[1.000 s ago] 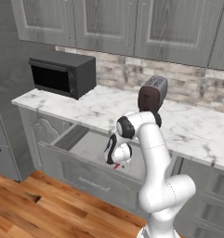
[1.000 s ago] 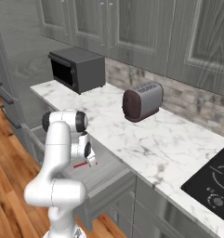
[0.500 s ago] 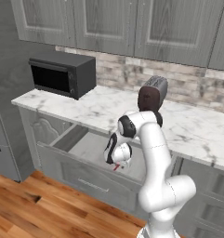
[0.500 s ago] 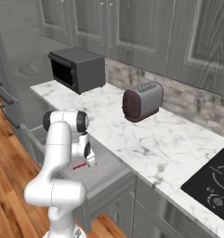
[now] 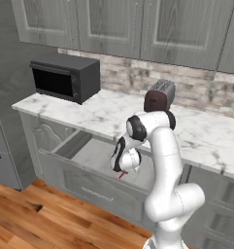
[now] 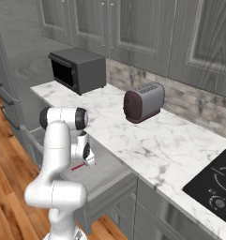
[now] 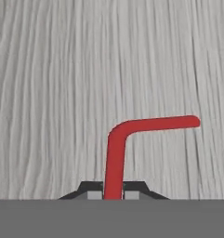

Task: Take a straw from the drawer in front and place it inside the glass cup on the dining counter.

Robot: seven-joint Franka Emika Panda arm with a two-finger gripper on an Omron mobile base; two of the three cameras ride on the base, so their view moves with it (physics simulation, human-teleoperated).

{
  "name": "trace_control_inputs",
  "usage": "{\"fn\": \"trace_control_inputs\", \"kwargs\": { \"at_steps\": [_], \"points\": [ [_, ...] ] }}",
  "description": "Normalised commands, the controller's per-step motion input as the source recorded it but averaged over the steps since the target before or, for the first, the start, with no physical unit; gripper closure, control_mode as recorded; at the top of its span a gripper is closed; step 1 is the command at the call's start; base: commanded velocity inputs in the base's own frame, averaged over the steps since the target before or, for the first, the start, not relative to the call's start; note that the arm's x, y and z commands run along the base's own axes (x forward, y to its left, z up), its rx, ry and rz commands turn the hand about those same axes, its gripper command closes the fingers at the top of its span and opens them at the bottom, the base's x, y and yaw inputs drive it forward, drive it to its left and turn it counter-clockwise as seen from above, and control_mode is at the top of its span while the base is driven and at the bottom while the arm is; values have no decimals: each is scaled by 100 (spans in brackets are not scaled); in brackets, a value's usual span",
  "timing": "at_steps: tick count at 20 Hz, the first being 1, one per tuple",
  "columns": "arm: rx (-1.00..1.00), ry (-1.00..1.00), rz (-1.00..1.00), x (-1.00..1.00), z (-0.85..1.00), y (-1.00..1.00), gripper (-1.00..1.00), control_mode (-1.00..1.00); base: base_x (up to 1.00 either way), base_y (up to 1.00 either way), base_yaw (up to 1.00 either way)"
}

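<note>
The arm reaches down into the open drawer (image 5: 89,168), which is pulled out from under the marble counter (image 5: 113,114); its panelled grey front faces the wooden floor (image 5: 21,219); the gripper (image 5: 122,171) hangs low over the drawer's pale grey bottom, and its jaws are closed tight on the straw (image 7: 120,146); in the hand view the straw rises red from between the two dark fingertips (image 7: 92,189) at the bottom edge, runs up, then bends sharply and carries on sideways to a rounded end, all against the streaked grey floor of the drawer; whether the bent part touches that floor or hangs just above it cannot be told; in the left base view a short red piece of the straw (image 5: 121,174) pokes out below the gripper, inside the drawer toward its right part; in the right base view the gripper (image 6: 87,161) sits just beside the arm's forearm, with the straw (image 6: 79,167) showing as a small red stroke to its left, above the drawer (image 6: 105,176) bottom; on the counter, a black microwave (image 5: 65,78) stands at the left end by the wall, and a dark toaster (image 5: 159,96) stands further right against the brick backsplash (image 5: 206,90); grey cabinet doors (image 5: 138,24) hang above; a black cooktop (image 6: 215,185) lies at the far right of the counter in the right base view.
</note>
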Motion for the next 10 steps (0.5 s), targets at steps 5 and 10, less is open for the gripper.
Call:
{"fn": "trace_control_inputs", "kwargs": {
  "at_steps": [5,10],
  "points": [
    [0,-18,0,-37,84,0,100,-100,0,0,0],
    [0,-12,0,-24,100,0,100,-100,0,0,0]
  ]
}}
